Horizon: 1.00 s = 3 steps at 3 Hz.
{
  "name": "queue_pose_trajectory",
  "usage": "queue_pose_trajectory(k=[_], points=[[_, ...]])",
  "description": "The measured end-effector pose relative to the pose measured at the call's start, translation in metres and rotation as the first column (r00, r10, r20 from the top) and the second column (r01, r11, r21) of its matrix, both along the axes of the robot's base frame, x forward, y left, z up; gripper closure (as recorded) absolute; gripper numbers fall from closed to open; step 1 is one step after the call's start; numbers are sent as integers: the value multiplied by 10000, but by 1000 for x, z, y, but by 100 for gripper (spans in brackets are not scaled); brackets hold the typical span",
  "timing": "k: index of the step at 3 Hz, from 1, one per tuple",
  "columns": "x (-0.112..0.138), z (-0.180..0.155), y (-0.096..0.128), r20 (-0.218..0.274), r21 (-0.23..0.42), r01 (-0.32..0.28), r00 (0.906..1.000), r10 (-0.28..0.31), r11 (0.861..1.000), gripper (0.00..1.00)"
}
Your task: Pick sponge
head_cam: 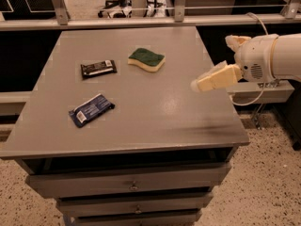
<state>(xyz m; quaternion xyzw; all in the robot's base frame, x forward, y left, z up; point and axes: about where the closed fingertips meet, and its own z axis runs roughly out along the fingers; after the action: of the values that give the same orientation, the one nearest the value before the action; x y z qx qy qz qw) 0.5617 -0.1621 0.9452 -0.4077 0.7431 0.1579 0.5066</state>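
Blue packet [91, 109]: near-left corner of table [155, 126].
Gripper [201, 83]: over right edge, well apart from target; fully open; nothing visibly held.
Brown bar [98, 68]: left side.
Sponge [146, 60]: toward far edge, lying flat.
Progress: judged early; reach, grasp and lift remain.

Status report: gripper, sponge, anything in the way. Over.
Cream-coloured gripper hovers at right edge of grey table. Green-topped yellow foam sponge lies untouched, far half. Nothing between them; dark brown wrapped bar, blue packet lie beyond.
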Motion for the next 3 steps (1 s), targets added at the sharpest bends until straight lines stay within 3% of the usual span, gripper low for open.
queue_pose_trajectory(k=[1,2,3], points=[[19,-20,7,-193,170,-356,9992,359,9992,0],[39,-45,32,-411,380,-943,9946,958,9948,0],[51,-58,45,-475,485,-1144,9920,1167,9922,0]])
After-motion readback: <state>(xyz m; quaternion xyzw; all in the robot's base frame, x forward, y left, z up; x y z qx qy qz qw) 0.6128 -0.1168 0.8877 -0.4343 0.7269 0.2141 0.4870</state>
